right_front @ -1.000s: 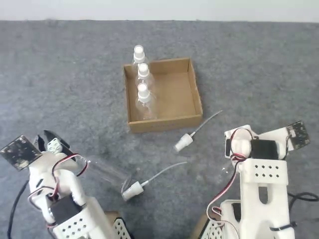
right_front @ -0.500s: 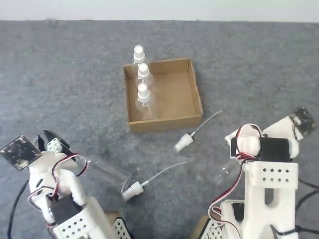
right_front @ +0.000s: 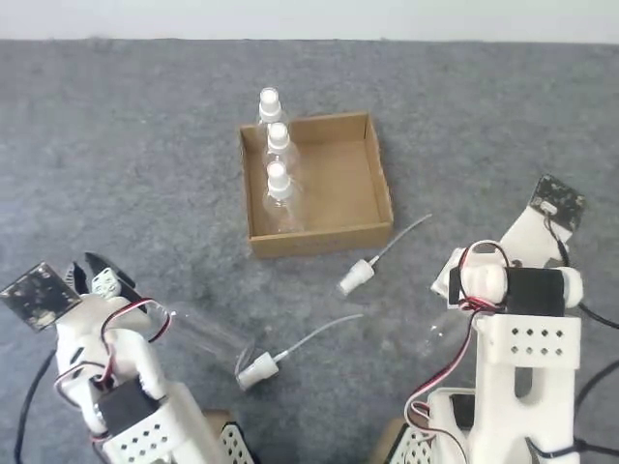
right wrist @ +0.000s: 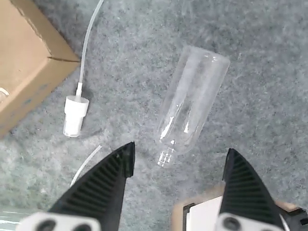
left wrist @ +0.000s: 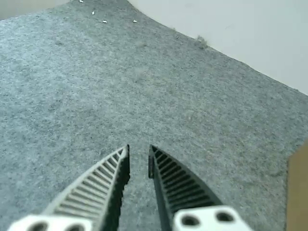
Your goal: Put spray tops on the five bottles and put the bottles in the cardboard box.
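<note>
A cardboard box (right_front: 360, 174) stands at mid-table, with three capped bottles (right_front: 280, 188) upright along its left wall. One clear uncapped bottle (right wrist: 192, 106) lies on the carpet in front of my right gripper (right wrist: 180, 150). That gripper is open wide, with the bottle's neck on the carpet below its fingertips. This bottle (right_front: 440, 333) lies beside the right arm. A second bare bottle (right_front: 208, 333) lies by the left arm. Two spray tops (right_front: 356, 277) (right_front: 256, 370) lie loose with their tubes. My left gripper (left wrist: 139, 151) hovers over bare carpet, its fingers nearly together and holding nothing.
Grey carpet (right_front: 484, 116) covers the table up to a pale wall at the back. The spray top (right wrist: 74, 115) nearest the box lies close to the box corner (right wrist: 29, 62). Free room lies left and right of the box.
The right arm's wrist has swung up and back, and the clear bottle beside it has come into sight. The left arm, the box and the spray tops have not moved.
</note>
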Motion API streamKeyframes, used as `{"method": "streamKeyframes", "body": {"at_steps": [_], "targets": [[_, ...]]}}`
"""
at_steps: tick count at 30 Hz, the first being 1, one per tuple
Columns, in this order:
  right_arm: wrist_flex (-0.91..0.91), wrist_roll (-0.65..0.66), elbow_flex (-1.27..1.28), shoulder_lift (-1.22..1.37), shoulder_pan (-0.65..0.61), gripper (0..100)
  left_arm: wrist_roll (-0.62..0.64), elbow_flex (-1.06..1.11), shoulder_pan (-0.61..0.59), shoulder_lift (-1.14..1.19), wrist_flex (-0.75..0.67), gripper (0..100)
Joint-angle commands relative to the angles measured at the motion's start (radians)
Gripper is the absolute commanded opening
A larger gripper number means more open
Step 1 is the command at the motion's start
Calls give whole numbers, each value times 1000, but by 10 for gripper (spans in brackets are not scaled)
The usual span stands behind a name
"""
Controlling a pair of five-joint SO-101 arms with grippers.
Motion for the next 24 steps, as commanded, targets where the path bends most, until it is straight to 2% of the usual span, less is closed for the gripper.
{"method": "streamKeyframes", "body": {"at_steps": [1,8,12,17,20,24], "targets": [[12,28,-61,-35,8,248,3,-19,-6,-15,-9,62],[12,28,-61,-35,10,238,3,-19,-6,-15,-9,62],[-24,28,-63,-35,51,146,3,-19,-6,-15,-9,62],[-194,29,-63,-36,189,2,3,-19,-6,-15,-9,62],[-254,29,-61,-33,240,6,3,-19,-6,-15,-9,62],[-254,29,-61,-35,246,6,3,-19,-6,-15,-9,62]]}}
